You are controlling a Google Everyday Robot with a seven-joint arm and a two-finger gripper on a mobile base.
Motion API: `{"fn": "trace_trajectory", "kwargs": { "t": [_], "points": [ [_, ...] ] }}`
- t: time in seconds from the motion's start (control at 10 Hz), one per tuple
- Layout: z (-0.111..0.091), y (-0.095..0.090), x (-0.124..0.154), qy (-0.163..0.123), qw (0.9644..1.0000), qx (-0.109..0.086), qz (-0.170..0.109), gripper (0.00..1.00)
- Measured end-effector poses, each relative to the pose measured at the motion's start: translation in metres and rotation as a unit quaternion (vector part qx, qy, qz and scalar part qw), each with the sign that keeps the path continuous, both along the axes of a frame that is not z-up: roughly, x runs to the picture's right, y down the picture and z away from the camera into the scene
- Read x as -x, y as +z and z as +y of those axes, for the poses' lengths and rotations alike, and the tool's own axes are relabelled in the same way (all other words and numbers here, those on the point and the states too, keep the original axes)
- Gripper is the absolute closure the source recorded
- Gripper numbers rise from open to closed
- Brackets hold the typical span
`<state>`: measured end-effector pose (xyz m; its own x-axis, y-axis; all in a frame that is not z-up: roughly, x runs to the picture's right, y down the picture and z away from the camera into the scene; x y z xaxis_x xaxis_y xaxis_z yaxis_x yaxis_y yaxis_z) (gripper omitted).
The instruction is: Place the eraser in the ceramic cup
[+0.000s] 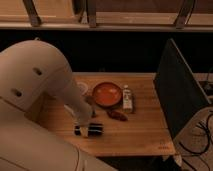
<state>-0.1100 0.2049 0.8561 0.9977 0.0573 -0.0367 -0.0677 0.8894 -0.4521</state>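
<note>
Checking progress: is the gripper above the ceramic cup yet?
No, the gripper is down by the dark eraser at the front of the table, well short of the ceramic cup.

Camera spot: up high, behind the big pale rounded robot arm (pixel 40 85).
Looks: down and forward at the light brown wooden table (pixel 145 125).
Nearness: arm very close, table farther.
Gripper (pixel 88 131): low, left of middle, by the table's near edge.

Matt wooden table (pixel 142 131), smooth orange-red bowl (pixel 107 95), smooth pale plastic-looking arm (pixel 75 100), its gripper (pixel 86 131) low on the wood
</note>
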Motion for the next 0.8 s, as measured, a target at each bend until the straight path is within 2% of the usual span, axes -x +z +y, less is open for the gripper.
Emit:
{"fn": "trace_trajectory", "kwargs": {
  "t": [0.3,0.5,0.6,0.8],
  "points": [
    [-0.018,-0.006,-0.008,0.011,0.9996,-0.024,0.007,1.00],
    [-0.047,-0.011,-0.009,0.013,0.9981,-0.060,0.009,1.00],
    [-0.065,-0.017,-0.005,0.012,0.9965,-0.083,0.004,1.00],
    [-0.091,-0.028,0.006,0.015,0.9932,-0.115,-0.010,1.00]
  ]
}}
